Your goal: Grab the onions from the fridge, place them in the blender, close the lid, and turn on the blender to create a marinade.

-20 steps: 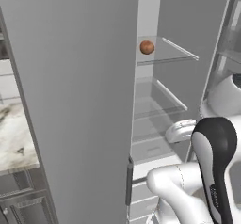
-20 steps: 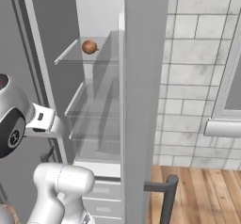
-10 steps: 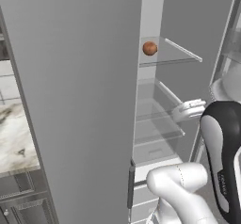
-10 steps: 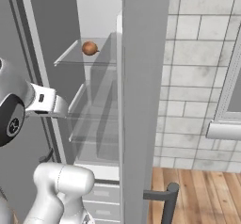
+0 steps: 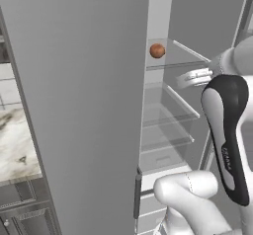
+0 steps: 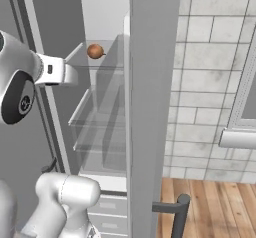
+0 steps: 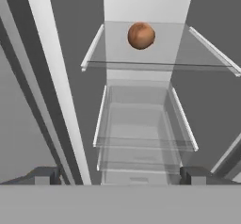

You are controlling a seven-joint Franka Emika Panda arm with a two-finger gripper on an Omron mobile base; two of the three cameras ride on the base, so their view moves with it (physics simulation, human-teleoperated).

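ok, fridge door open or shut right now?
Open. The fridge door is swung wide, exposing pale shelves with one onion on the top shelf. The hand faces the interior.

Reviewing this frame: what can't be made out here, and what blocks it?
- Gripper: hand view's bottom edge cuts the fingers to their tips.
- Fridge interior, left part: hidden in the left base view by its closed left door.
- Onion: too small in the base views for surface detail.

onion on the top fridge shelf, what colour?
Reddish-brown, plain with no markings. The onion shows best in the hand view, sitting on the glass shelf.
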